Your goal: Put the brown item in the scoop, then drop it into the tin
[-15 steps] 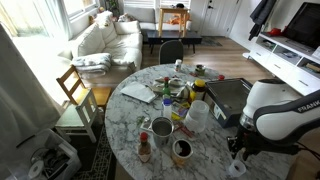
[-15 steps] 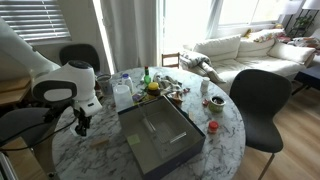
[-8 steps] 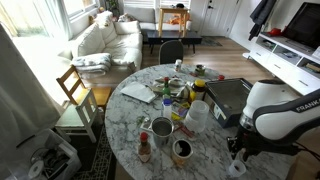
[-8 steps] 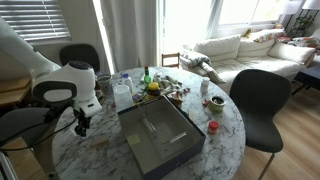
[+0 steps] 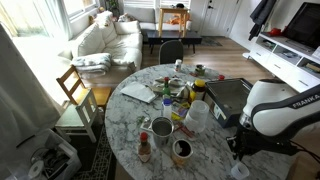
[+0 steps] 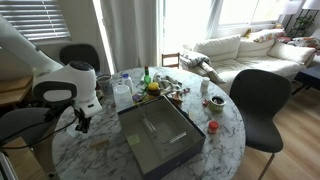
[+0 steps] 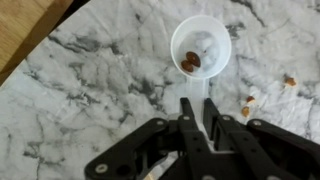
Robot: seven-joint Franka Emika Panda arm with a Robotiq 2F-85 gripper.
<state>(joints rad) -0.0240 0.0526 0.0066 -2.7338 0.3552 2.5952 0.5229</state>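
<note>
two brown items are sitting in the scoop (image 7: 201,40) bowl on the marble table (image 7: 110,75). my claw (image 7: 198,108) is pinching the scoop's handle, jaws pressed tight on it. risks i'm seeing: handle twisting in the pinch on lift, bowl tipping, items rolling out before the tin (image 5: 162,128), which is standing well apart past clutter. some loose crumbs (image 7: 249,101) are lying beside.

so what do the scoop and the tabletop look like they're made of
Scoop: looks like white plastic, smooth and slightly glossy, with a thin moulded rim. Tabletop: white with grey veining and a polished look; marble or a marble-effect surface, can't tell which.
</note>
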